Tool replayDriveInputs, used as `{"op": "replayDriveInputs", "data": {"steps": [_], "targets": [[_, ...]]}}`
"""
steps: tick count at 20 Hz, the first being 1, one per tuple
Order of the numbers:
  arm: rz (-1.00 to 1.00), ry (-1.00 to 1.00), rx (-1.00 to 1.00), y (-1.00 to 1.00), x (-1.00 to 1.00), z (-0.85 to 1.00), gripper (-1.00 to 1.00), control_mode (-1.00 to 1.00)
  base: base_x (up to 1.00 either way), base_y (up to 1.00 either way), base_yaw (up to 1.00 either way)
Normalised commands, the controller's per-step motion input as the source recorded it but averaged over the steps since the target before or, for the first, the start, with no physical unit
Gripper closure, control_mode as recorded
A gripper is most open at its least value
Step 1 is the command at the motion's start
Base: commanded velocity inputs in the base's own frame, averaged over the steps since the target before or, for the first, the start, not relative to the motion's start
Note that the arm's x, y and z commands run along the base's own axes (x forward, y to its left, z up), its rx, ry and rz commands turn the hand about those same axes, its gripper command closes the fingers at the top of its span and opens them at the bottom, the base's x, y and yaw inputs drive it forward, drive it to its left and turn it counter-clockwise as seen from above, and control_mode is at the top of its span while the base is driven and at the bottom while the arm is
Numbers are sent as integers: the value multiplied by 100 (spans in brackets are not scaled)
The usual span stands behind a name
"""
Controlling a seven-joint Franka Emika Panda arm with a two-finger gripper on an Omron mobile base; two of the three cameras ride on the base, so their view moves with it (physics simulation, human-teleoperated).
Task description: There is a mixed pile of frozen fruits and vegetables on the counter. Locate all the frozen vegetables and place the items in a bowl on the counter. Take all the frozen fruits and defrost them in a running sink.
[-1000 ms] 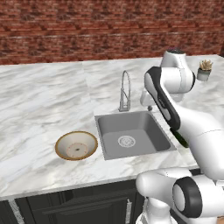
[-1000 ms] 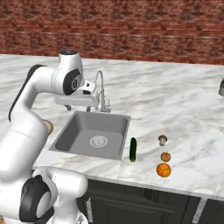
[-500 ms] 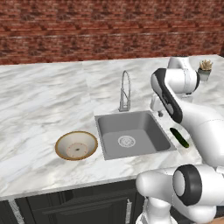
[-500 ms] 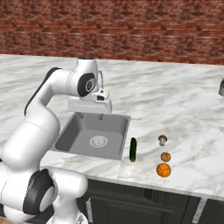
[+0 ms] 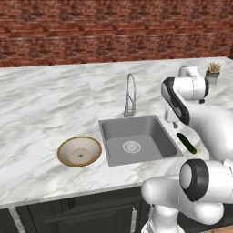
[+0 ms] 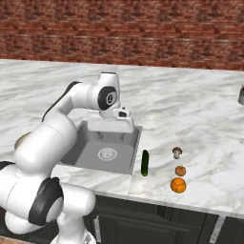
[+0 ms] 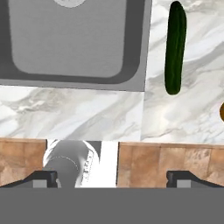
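Observation:
My gripper (image 6: 110, 136) hangs open over the right half of the sink (image 6: 86, 148), with nothing between its fingers. In the hand view the gripper (image 7: 113, 180) has its two tips wide apart, the sink (image 7: 65, 48) lies at upper left and the dark green cucumber (image 7: 175, 46) at upper right. The cucumber (image 6: 145, 162) lies on the counter (image 6: 200, 114) just right of the basin. Beyond it are the mushroom (image 6: 177, 152) and two orange fruits (image 6: 180, 170) (image 6: 177, 185). The bowl (image 5: 79, 151) sits left of the sink (image 5: 136, 141), with nothing visible in it.
A curved chrome faucet (image 5: 130, 95) rises behind the sink. A small potted plant (image 5: 212, 73) stands at the far right by the brick wall. The counter's front edge runs close below the fruits.
The arm has swung right and down, from near the faucet to over the sink's right side. The gripper has stayed open. The items on the counter have not moved.

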Motion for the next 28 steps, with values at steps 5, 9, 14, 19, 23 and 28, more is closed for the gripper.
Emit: {"op": "replayDriveInputs", "data": {"steps": [5, 9, 14, 19, 23, 28], "targets": [[-2, 13, -3, -38, 1, -32, -100, -100, 0, 0, 0], [0, 16, -1, -44, 9, -36, -100, -100, 0, 0, 0], [1, 16, 4, -59, 36, -37, -100, -100, 0, 0, 0], [6, 12, 27, -65, 51, -27, -100, -100, 0, 0, 0], [5, 0, 20, -27, 42, -30, -100, -100, 0, 0, 0], [3, -7, 0, 2, 33, -20, -100, -100, 0, 0, 0]]}}
